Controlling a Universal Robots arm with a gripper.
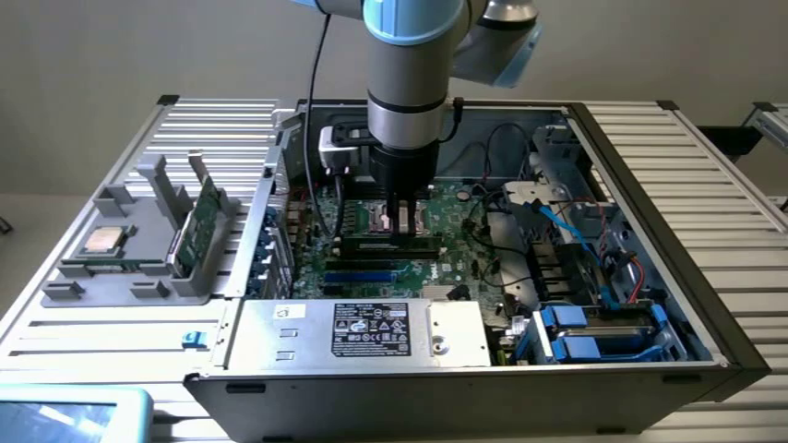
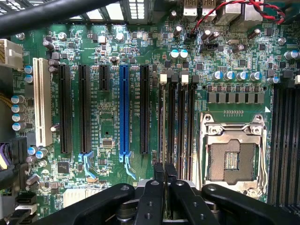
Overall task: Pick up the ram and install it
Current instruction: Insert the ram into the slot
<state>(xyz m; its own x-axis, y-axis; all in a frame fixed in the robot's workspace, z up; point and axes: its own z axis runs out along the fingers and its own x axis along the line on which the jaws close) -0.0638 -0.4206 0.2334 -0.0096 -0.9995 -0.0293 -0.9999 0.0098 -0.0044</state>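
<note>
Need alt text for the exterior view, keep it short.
A robot arm reaches down into an open computer case, its hand shut and low over the memory slots of the motherboard. On the exterior view's left, outside the case, a grey holder carries a green expansion card standing on edge and a square silver processor chip.

We list an open computer case (image 1: 468, 406) on the slatted surface (image 1: 702, 166).

Inside:
- green motherboard (image 1: 462, 263) with a blue slot (image 2: 123, 110), a white slot (image 2: 42, 105) and an empty processor socket (image 2: 232, 161)
- silver power supply (image 1: 357, 330) at six o'clock
- blue drive caddies (image 1: 591, 334) at four o'clock

Outside, at nine o'clock:
- grey holder (image 1: 117, 286) carrying a square silver processor chip (image 1: 105, 240)
</note>
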